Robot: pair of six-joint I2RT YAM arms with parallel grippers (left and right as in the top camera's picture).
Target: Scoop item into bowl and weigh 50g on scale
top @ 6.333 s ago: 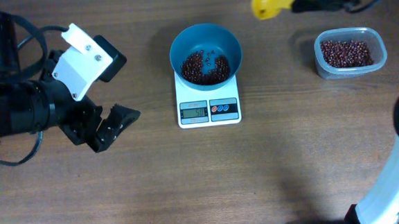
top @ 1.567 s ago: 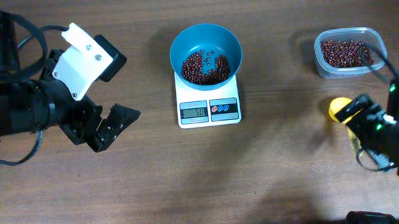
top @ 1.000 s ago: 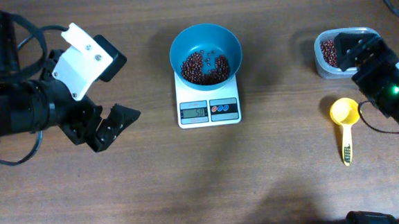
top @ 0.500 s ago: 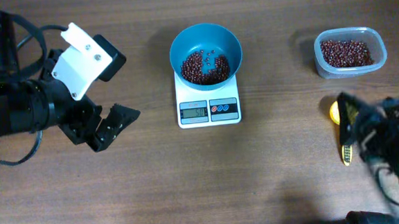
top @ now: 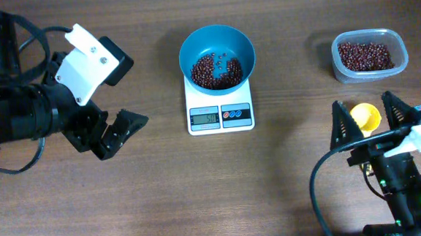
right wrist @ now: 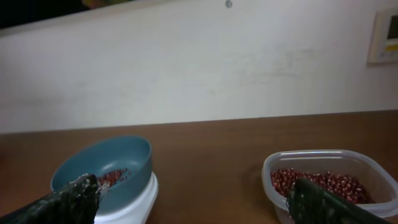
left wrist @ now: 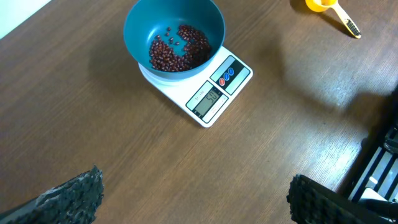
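Note:
The blue bowl (top: 216,46) sits on the white scale (top: 220,116) at the table's middle, with red-brown beans (top: 216,71) in its bottom. In the left wrist view the bowl (left wrist: 138,25), beans (left wrist: 179,48) and scale (left wrist: 214,93) lie ahead. My left gripper (top: 116,132) is open at the left, well apart from them, its fingers (left wrist: 73,194) holding nothing. My right gripper (top: 368,121) is open at the front right. A yellow scoop (top: 365,115) shows between its fingers from above, its handle hidden. The right wrist view shows the bowl (right wrist: 106,163) but no scoop.
A clear plastic tub (top: 369,55) of beans stands at the back right, and it shows close ahead in the right wrist view (right wrist: 329,177). The yellow scoop (left wrist: 324,5) lies on bare wood right of the scale. A pale wall rises behind the table.
My right arm has swung from beside the tub back to the front right, passing over the yellow scoop, which stays on the table. My left arm, the bowl and the scale are unchanged.

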